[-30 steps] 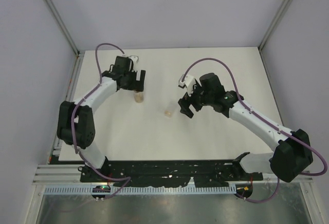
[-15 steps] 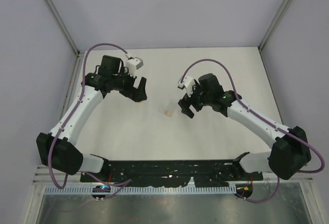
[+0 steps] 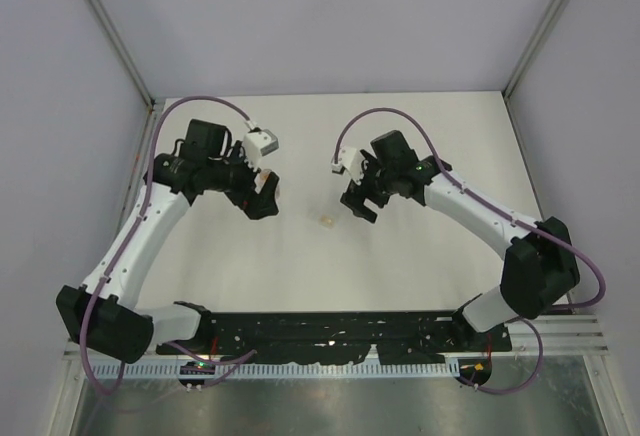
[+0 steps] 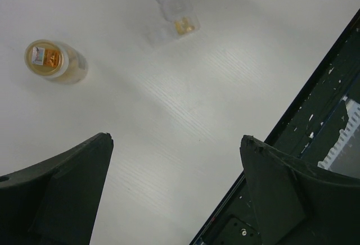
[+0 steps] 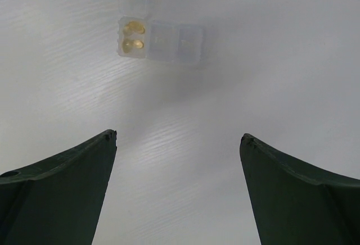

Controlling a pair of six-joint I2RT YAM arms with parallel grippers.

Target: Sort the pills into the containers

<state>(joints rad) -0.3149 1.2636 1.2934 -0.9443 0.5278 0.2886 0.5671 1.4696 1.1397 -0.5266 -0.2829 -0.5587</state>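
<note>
My left gripper [image 4: 175, 137] and right gripper [image 5: 178, 136] both hang open, empty. Ahead of the right lies the clear pill box [image 5: 160, 37], orange pills [image 5: 134, 36] in one end cell; I'd descend centred, slowly. The amber vial [image 4: 53, 61] sits apart, farther left.

Bright, diffuse overhead light — faint soft shadows on the table [image 3: 400, 266]; wrist views slightly blurred.

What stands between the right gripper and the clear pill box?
Nothing visible. In the right wrist view, only bare table lies between the open right gripper and the clear pill box ahead of it.
</note>
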